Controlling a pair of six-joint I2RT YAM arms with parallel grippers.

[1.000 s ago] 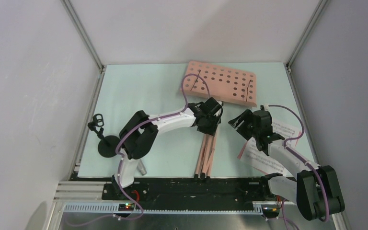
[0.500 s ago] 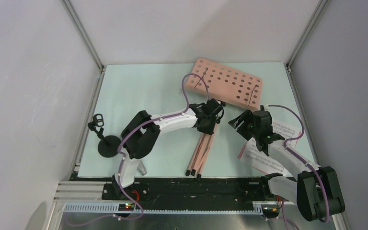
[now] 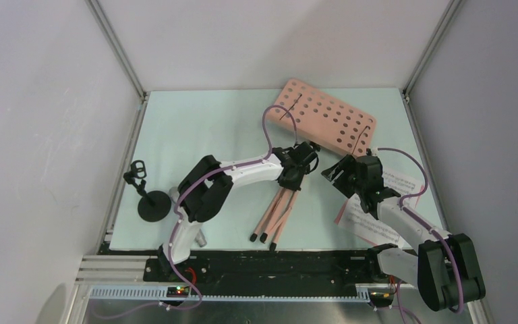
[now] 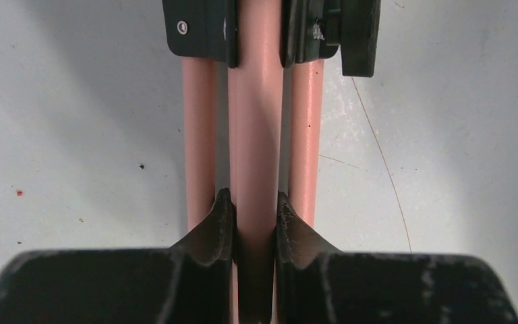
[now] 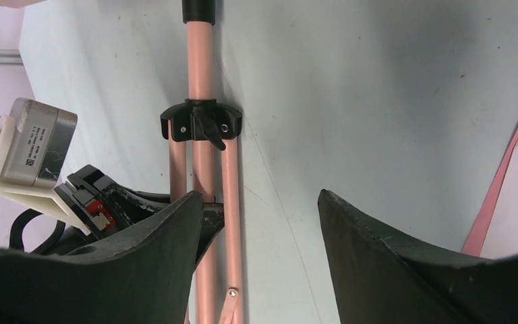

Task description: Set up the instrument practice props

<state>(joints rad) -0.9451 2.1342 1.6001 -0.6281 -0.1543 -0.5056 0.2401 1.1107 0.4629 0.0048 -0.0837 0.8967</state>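
Left tool clamped on the salmon-pink music stand, right tool held wide beside it

The left tool's fingers press both sides of the stand's middle tube, with the two outer legs running alongside. The stand slants across the pale worktop, its perforated desk toward the far right corner and its black-tipped legs toward the near edge. The right tool hangs over bare worktop beside the stand with jaws well apart, gripping nothing. Sheet-music pages lie flat under the right arm, and the small black mic stand stands upright near the left edge
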